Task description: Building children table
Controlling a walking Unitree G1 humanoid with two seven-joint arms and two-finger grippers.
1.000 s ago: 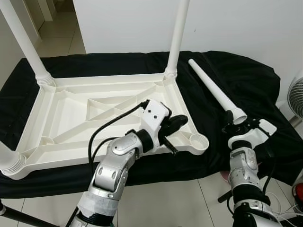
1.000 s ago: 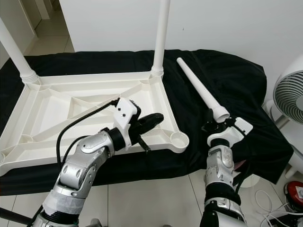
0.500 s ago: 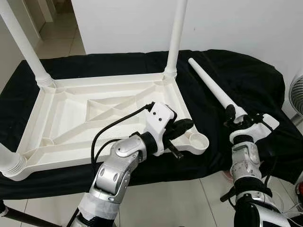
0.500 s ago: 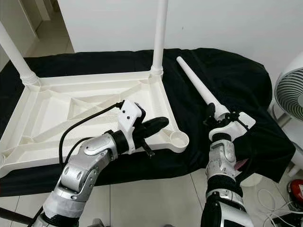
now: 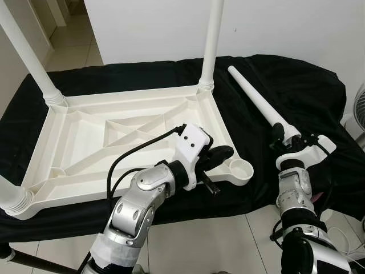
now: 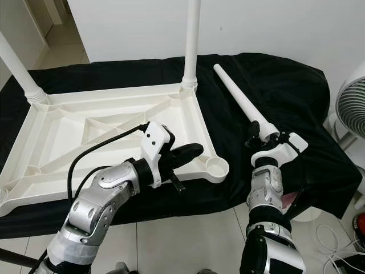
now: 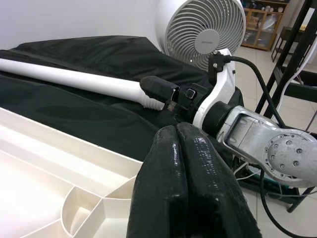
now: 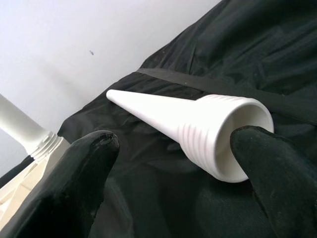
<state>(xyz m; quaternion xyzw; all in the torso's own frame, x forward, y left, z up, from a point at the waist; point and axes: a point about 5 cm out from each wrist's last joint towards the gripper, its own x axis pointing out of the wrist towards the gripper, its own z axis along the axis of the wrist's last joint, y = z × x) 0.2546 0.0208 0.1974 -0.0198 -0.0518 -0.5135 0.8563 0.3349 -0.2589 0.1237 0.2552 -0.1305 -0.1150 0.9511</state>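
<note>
Table leg (image 8: 198,121), plain white, tapered, ribbed at its hollow wide end, lies on black cloth (image 5: 296,97) between my right gripper's (image 8: 173,153) spread fingers; left gripper (image 7: 183,168) fingers pressed together.

A black cloth (image 5: 296,85) covers the counter from edge to edge and hangs over its front edge. Off the counter's right end stands a white fan (image 7: 200,32) on the pale tiled floor (image 6: 182,245). White cables (image 6: 336,242) lie on the tiles near the front right corner. A white wall (image 5: 285,28) runs behind the back edge.
</note>
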